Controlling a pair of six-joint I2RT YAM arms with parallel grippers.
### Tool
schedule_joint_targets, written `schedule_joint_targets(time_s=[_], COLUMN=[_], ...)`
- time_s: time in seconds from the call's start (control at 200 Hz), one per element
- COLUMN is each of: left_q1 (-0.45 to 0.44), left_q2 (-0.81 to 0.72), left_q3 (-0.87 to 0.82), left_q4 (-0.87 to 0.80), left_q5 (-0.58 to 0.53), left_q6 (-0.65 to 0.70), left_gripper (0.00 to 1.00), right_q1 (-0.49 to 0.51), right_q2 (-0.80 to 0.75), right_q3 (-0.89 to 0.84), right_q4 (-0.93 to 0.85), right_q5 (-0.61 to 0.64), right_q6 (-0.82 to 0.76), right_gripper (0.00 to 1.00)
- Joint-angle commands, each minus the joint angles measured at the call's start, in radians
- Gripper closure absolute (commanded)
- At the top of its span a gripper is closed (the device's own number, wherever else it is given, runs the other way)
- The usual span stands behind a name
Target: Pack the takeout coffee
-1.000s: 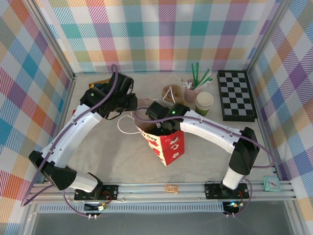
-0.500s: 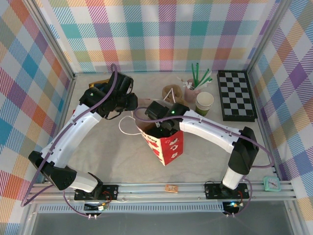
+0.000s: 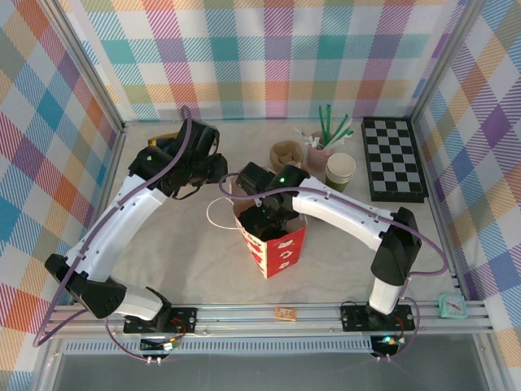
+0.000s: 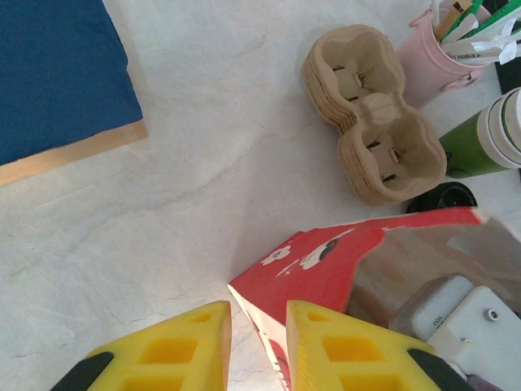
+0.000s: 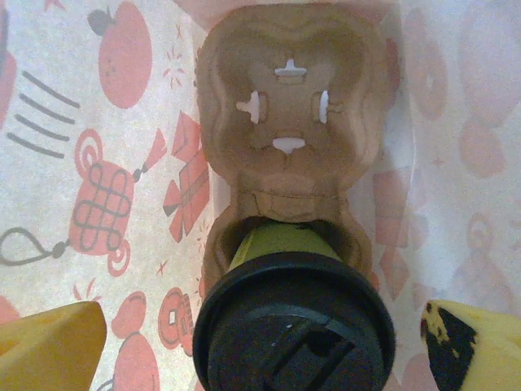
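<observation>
- Since the earlier frame, my right arm reaches further left, and its wrist is now above the mouth of the red paper bag [image 3: 281,248].
- The takeout coffee [image 5: 293,326] stands lidded in 1 pocket of a cardboard carrier [image 5: 289,122] on the bag's floor, so I judge the placing done.
- My right gripper [image 5: 260,346] is spread wide, with 1 finger on either side of the cup and clear of it.
- My left gripper [image 4: 256,318] hovers near the bag's rim with its fingers close together; it does not pinch the rim.
- What remains is to lift my right gripper out.
</observation>
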Motion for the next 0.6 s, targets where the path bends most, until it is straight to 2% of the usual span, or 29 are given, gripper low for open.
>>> schedule_joint_targets(time_s=[0.0,0.595], left_q1=[-0.006,-0.006], left_q2=[-0.018,-0.021], left_q3=[0.017,0.042], left_q4=[-0.003,-0.020], left_q5=[-0.008,-0.025], left_q6=[-0.002,0.006], left_gripper=[0.75,0.73], right_q1=[0.005,0.018], right_q2=[0.010,-0.010], right_q3=[0.045,0.159], right_q4=[-0.052,-0.152], right_q5=[0.007,0.044], right_q6=[-0.009,-0.023], right_gripper=[0.01,0.01])
